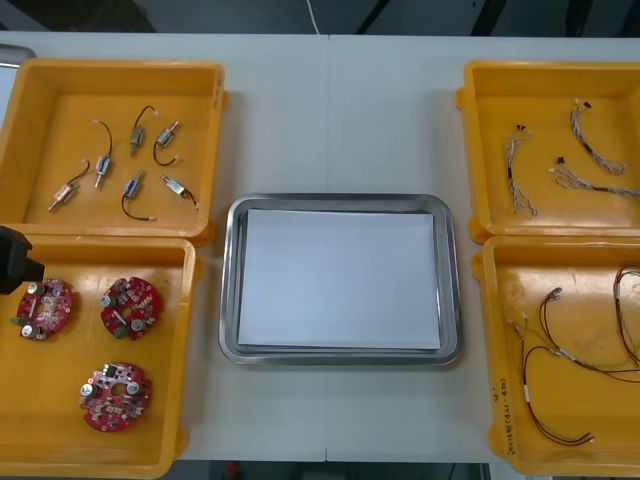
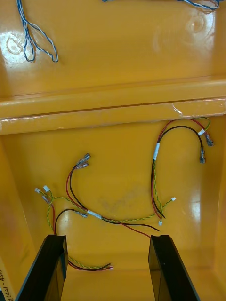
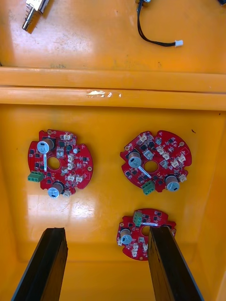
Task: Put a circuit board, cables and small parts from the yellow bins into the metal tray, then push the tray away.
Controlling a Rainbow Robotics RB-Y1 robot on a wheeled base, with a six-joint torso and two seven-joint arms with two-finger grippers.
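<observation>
**Both grippers open above the near bins**

Your left gripper (image 3: 107, 230) hangs over the near left bin (image 1: 60, 430), its fingers spread wide and holding nothing. Three round red circuit boards (image 1: 131, 307) lie flat on that bin's floor. Two sit side by side, and the third is closer to the gripper, with its edge hidden behind one finger (image 3: 165, 254).

Your right gripper (image 2: 107, 237) hangs over the near right bin (image 1: 580, 270), its fingers just as wide apart and also holding nothing. Under it you have three loose bundles of red, black and yellow cables (image 2: 94, 214). One bundle trails in between the fingers and the others lie just beyond them.

The metal tray (image 1: 228, 290), white inside, sits between the two near bins, just beside each.

Past the bin walls, the far left bin (image 1: 50, 110) holds six small metal parts (image 1: 132, 185), each trailing a short black lead. The far right bin (image 1: 540, 100) holds three blue and white twisted cables (image 1: 590, 135), lying apart from one another.

Everything rests on a light table (image 1: 330, 120) with a seam down its middle, and the room beyond its far edge is dark
</observation>
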